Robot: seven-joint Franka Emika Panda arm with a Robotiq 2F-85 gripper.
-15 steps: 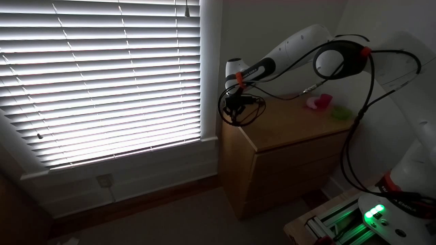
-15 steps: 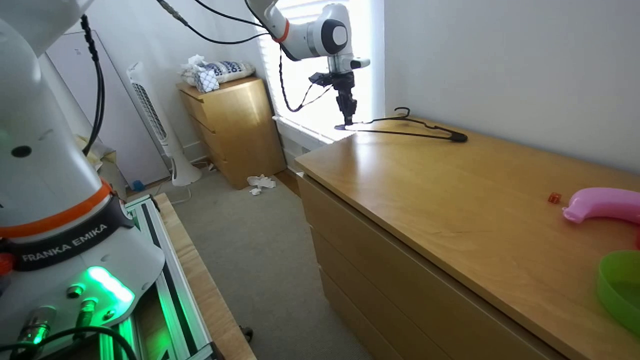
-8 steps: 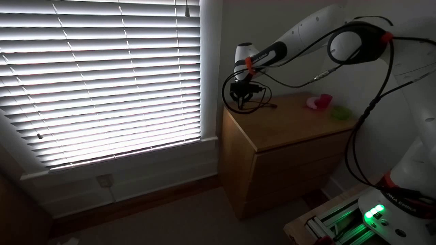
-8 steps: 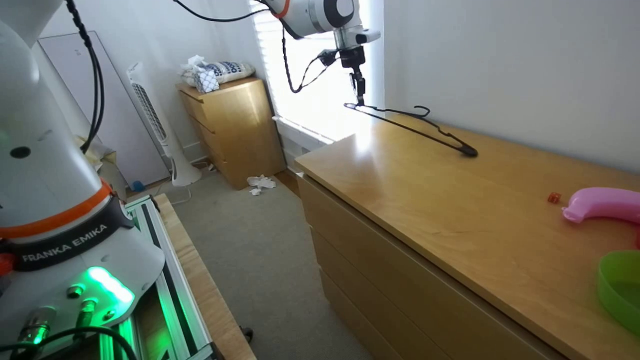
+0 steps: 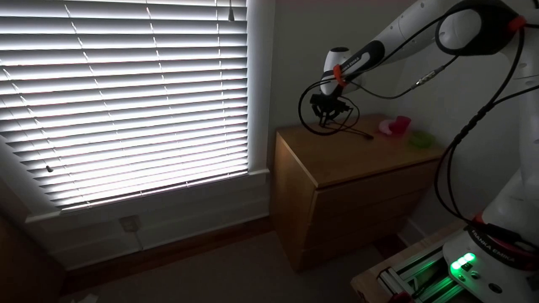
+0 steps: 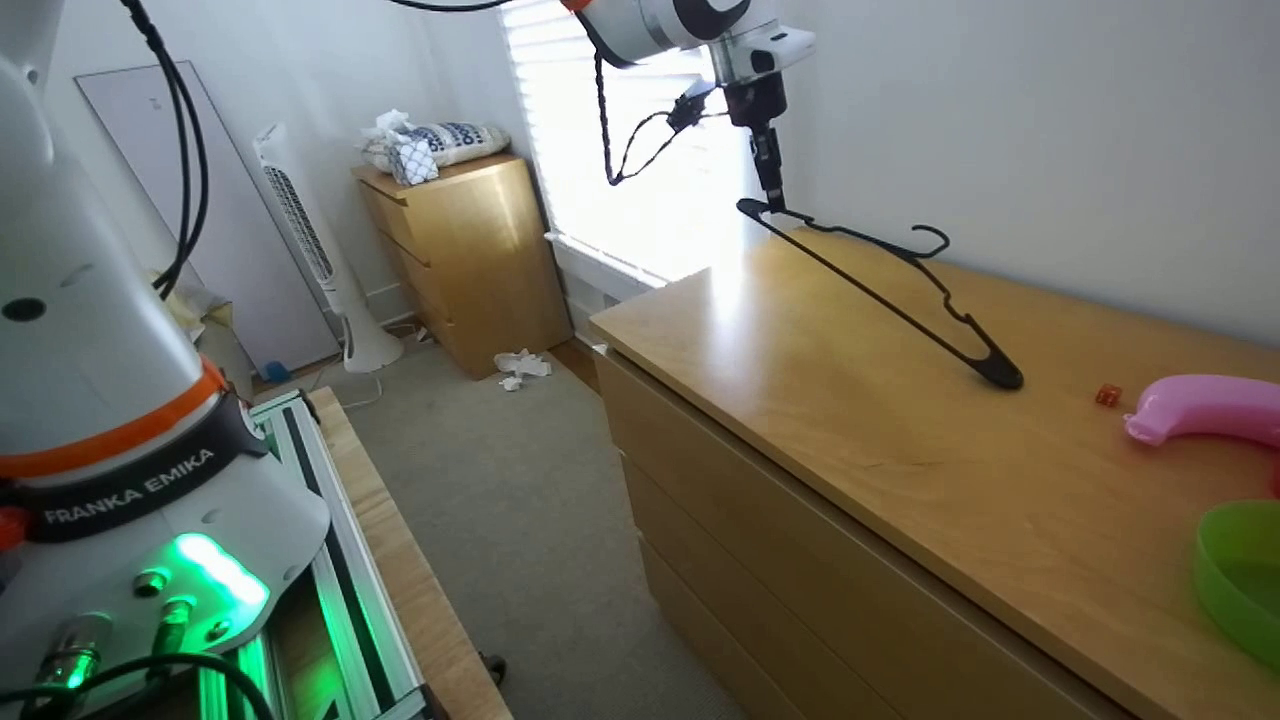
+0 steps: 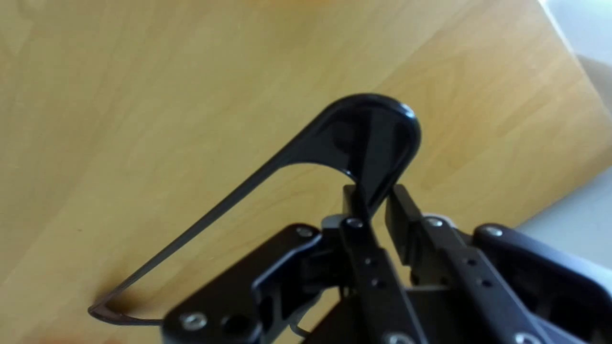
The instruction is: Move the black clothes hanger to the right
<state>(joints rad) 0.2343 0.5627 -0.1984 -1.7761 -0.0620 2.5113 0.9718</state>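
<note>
Held the black clothes hanger (image 7: 344, 138) in the narrowed pincer (image 7: 375, 196), gripped beside one smooth, glossy, rounded end. Sloped down and away from the pincer in a thin, notched, hook-topped triangle, to a far end on or just above the wood-grained dresser (image 6: 800, 400), impossible to tell which. Had a shiny, curved pink object (image 6: 1215, 408) and a rounded green bowl (image 6: 1216, 585) beyond, well apart from the pincer.

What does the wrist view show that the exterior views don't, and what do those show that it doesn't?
Only the wrist view clearly shows the hanger running between the fingers of the gripper.

Only the exterior views show the green bowl, the robot's base and the blinds.

Wrist and exterior views share the hanger, the gripper and the dresser top.
</note>
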